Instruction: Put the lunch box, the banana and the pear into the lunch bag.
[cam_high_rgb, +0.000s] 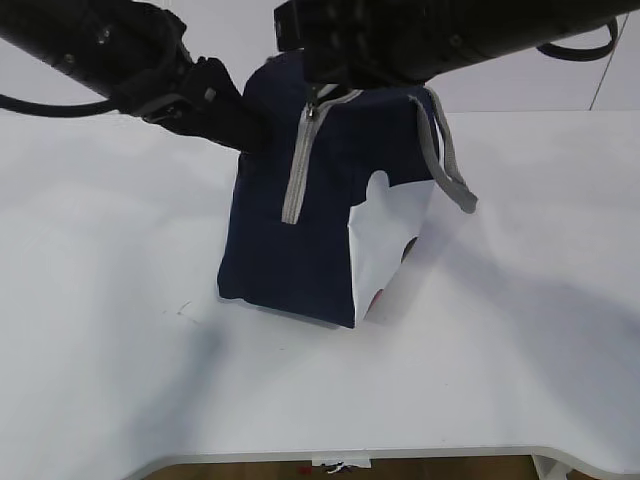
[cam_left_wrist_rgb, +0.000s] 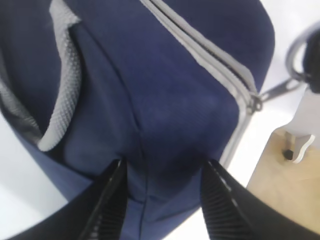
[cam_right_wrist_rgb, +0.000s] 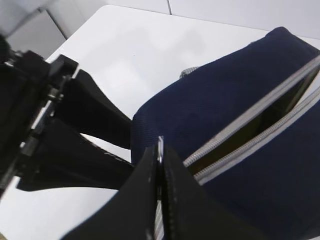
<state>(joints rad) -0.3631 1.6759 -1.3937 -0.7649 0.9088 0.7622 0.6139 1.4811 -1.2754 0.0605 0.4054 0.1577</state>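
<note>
Bright, even light; soft shadows on the table (cam_high_rgb: 520, 340); wrist views blurred close up.

A white table (cam_high_rgb: 120, 330) is filling most of the scene under soft, even light, a pale wall (cam_high_rgb: 520, 85) is standing behind it, and wooden flooring (cam_left_wrist_rgb: 280, 175) is showing below its edge.

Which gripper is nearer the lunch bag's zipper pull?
Right. The right gripper is shut on the zipper pull at the bag's top; the left gripper straddles a corner of the lunch bag, away from it.
</note>
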